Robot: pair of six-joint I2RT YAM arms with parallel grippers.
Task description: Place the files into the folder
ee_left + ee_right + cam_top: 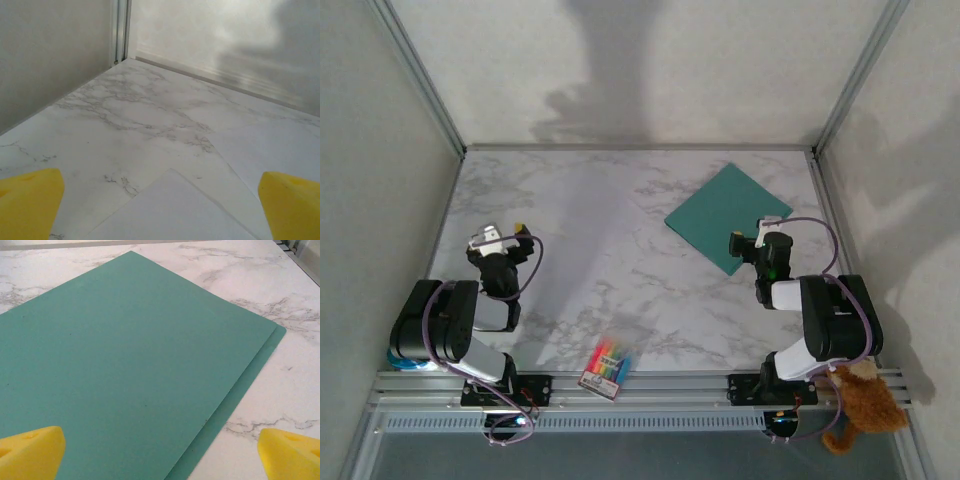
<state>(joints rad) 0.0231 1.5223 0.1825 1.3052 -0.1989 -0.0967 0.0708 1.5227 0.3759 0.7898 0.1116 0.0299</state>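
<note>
Hovering the right pincer [757, 236] just over the near side of the folder [725, 215], pads spread wide, gripping nothing. Hanging the left pincer [503, 238] equally released, higher up beside the files [172, 212], which are lying flat well left of the folder. Looking at a closed folder, with the top cover sitting slightly offset from the bottom one along one edge. Risking a pinch on both covers together, leaving it shut. Risking a shove toward the wall rail just right of the folder, with little room there. Expecting trouble with the files too: thin, flush on the table [620, 310], seemingly two overlapping, likely slipping, creasing or splitting up. Noting open marble between folder and files for sliding. Minding the pen packet [607, 366], nearer than the folder, by the front edge.
</note>
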